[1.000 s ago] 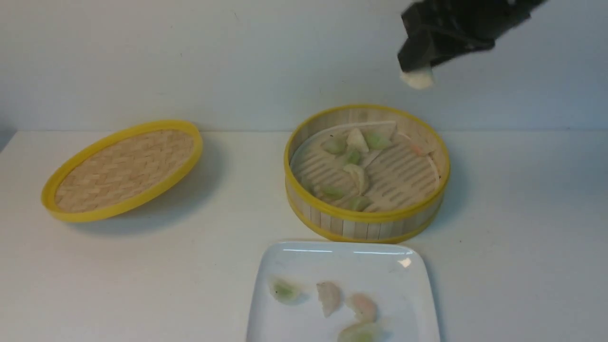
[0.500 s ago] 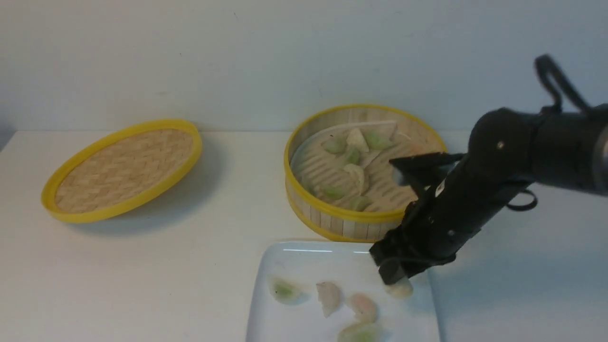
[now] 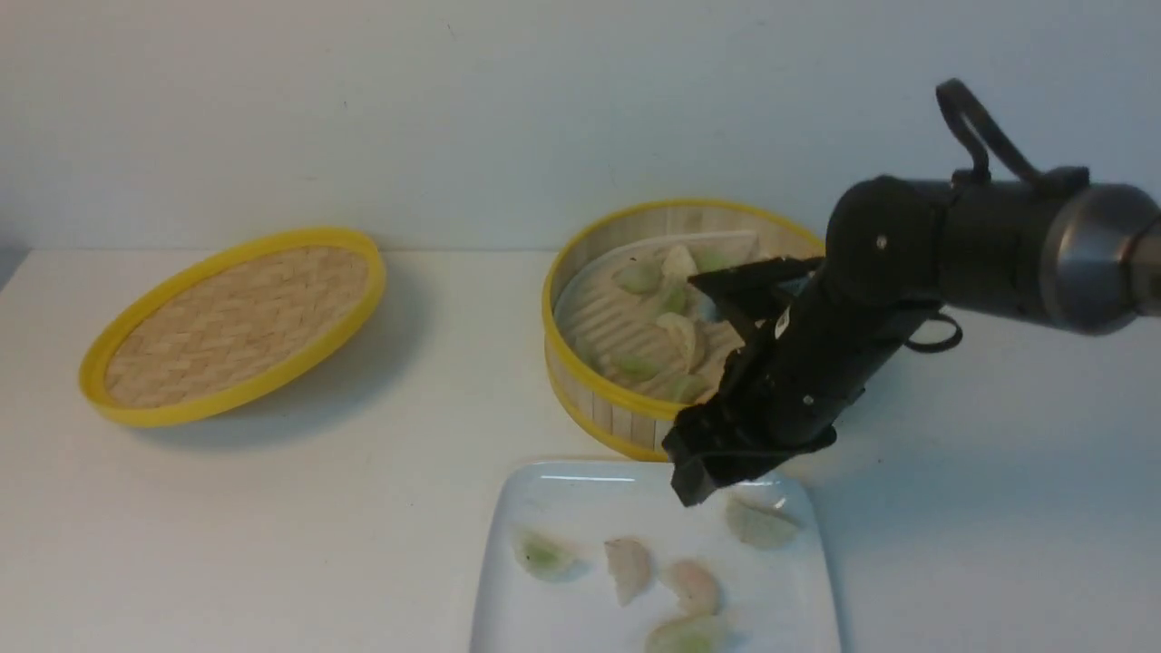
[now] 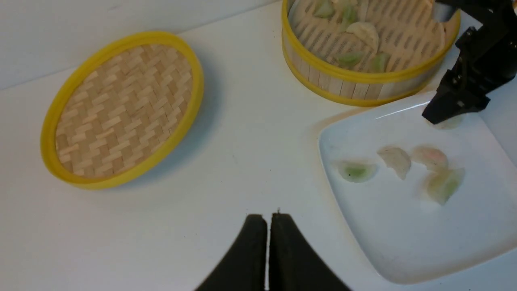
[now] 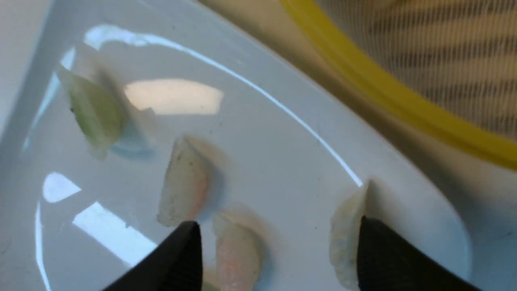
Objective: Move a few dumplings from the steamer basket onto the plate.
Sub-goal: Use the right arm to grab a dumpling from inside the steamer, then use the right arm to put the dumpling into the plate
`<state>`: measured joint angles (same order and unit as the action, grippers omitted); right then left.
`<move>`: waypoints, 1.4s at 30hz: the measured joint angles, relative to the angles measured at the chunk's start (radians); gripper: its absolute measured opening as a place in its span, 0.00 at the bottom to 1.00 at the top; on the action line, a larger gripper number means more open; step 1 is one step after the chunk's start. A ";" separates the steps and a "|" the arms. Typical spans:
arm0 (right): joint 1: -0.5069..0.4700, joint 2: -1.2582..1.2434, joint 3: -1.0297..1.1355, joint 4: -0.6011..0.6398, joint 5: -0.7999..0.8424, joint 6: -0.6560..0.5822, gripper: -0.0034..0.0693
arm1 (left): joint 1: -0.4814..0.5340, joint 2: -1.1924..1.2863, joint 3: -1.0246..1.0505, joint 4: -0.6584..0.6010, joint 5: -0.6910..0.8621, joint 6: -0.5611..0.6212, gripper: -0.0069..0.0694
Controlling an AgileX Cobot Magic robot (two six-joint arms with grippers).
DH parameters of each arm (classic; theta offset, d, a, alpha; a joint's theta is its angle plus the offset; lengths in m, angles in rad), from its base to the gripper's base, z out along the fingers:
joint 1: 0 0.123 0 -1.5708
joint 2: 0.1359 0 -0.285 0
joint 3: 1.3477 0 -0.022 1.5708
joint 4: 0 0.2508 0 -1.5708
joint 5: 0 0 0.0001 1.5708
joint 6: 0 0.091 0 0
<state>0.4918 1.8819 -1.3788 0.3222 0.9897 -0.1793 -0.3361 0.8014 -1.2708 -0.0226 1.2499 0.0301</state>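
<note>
The steamer basket [image 3: 580, 381] stands at the back middle with several dumplings [image 3: 639, 277] on its slotted floor. The white plate [image 3: 580, 508] lies in front of it and holds several dumplings. A whitish one [image 3: 760, 524] lies near its far right corner. My right gripper [image 3: 698, 485] hangs open just above the plate's far edge, empty. In the right wrist view [image 5: 278, 232] that whitish dumpling [image 5: 347, 242] lies against one finger and a pinkish one [image 5: 236, 250] lies between the fingers. My left gripper [image 4: 267, 218] is shut and empty over bare table, left of the plate [image 4: 404, 226].
The shallow woven lid [image 3: 236, 322] with its yellow rim lies tilted at the back left. My right arm [image 3: 952, 254] reaches in from the right across the basket's right side. A pale wall stands behind the table.
My right gripper came down from above the basket to the plate with a whitish dumpling. It has opened and let the dumpling go on the plate, then shifted a little left.
</note>
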 joint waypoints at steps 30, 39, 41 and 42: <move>-0.065 0.427 -0.535 -0.239 -0.071 0.131 0.28 | 0.000 0.000 0.001 0.000 0.027 0.003 0.08; -0.073 0.231 -0.606 -0.248 0.234 0.122 0.29 | 0.000 0.000 0.001 0.001 0.027 0.003 0.08; -0.074 0.145 -0.583 -0.222 0.238 0.119 0.29 | 0.000 0.000 0.001 0.001 0.027 0.003 0.08; -0.074 0.117 -0.568 -0.210 0.238 0.119 0.29 | 0.000 0.000 0.001 0.001 0.027 0.003 0.08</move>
<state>0.4183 1.9992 -1.9471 0.1118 1.2276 -0.0601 -0.3361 0.8014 -1.2700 -0.0217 1.2769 0.0328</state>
